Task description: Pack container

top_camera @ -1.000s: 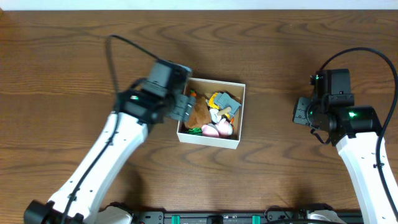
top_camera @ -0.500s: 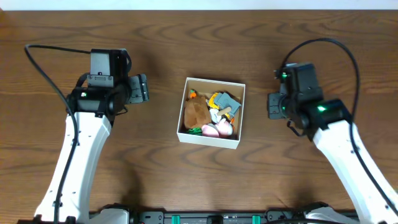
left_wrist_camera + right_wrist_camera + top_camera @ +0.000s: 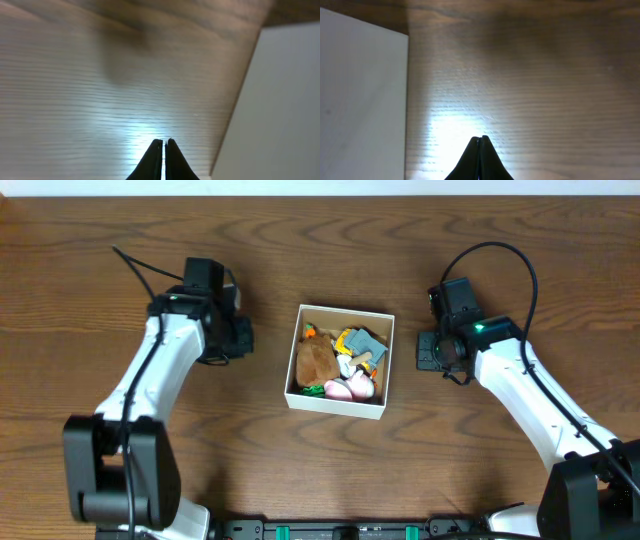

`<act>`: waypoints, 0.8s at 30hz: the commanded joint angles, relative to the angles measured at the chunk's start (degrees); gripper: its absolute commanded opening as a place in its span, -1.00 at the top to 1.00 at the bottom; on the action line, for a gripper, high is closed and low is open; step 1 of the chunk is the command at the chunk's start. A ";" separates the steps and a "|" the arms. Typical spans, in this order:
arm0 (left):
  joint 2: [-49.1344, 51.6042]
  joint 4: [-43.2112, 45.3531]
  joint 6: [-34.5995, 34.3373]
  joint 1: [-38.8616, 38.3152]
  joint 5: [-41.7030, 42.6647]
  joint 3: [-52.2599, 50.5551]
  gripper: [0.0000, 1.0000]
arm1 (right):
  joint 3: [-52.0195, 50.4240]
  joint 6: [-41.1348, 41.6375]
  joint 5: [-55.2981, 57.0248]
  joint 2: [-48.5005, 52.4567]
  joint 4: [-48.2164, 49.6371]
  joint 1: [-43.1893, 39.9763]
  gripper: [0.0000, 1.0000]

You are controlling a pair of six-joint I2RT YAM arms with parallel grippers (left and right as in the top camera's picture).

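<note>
Container [image 3: 336, 407]: square shallow cardboard box, white walls + rim, tan inside. It sits upright mid-desk, between your two arms.
Contents: brown plush toy [image 3: 317, 361] on the left side, yellow-and-grey toy [image 3: 358, 340] far right, pink toy [image 3: 350, 388] at the near wall. They're packed close, all inside the rim.
Desk: dark brown wood-grain desk [image 3: 100, 240]. No loose toy shows on it in the overhead view.
Left fingers [image 3: 161, 152]: pressed together, holding nothing. They point down at the desk beside the box's left wall, near it but not touching.
Right fingers [image 3: 480, 145]: same, tips together and empty, near the right wall w/ a gap.
Progress: looks v. close to done, since the toys are in and nothing waits outside.
Left to do: prob. push the slightly turned box straight. No lid or flaps visible, so can't tell if you need to close it.
</note>
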 commanded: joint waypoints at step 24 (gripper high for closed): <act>3.61 -5.46 -0.13 -13.25 10.23 -0.28 0.88 | -0.11 -0.11 -1.33 0.79 2.69 0.44 0.87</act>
